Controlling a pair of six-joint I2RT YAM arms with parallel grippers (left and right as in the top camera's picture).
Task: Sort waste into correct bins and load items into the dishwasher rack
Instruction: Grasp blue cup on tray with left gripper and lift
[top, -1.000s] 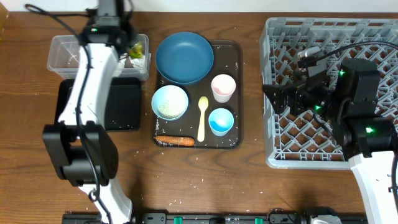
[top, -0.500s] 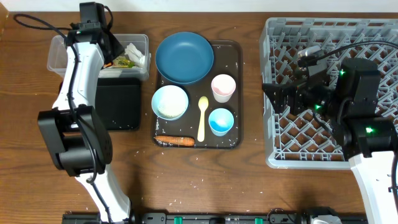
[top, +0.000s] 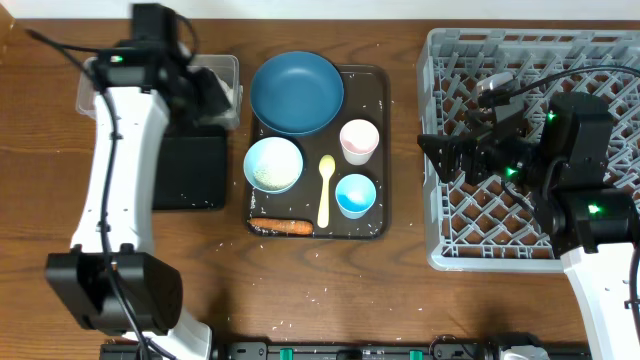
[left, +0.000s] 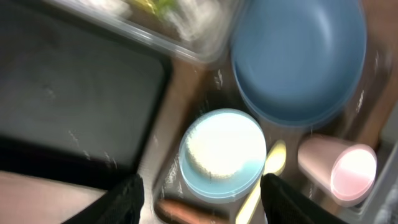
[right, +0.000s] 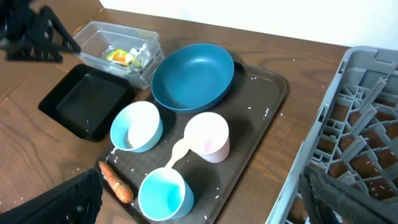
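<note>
My left gripper hovers open and empty at the clear box's right end, by the black tray. In the blurred left wrist view its fingers frame a pale bowl holding rice. Crumpled white paper and a yellow wrapper lie in the clear box. On the brown serving tray are the blue plate, bowl, pink cup, light blue cup, yellow spoon and carrot stick. My right gripper is open and empty over the grey rack's left edge.
Loose rice grains are scattered on the serving tray and on the wooden table in front of it. The black tray holds nothing large. The rack's lattice fills the right side.
My left gripper went from shut to open at the clear box, and the paper and wrapper now lie inside. The left arm shifted over the box. The right arm stayed still.
</note>
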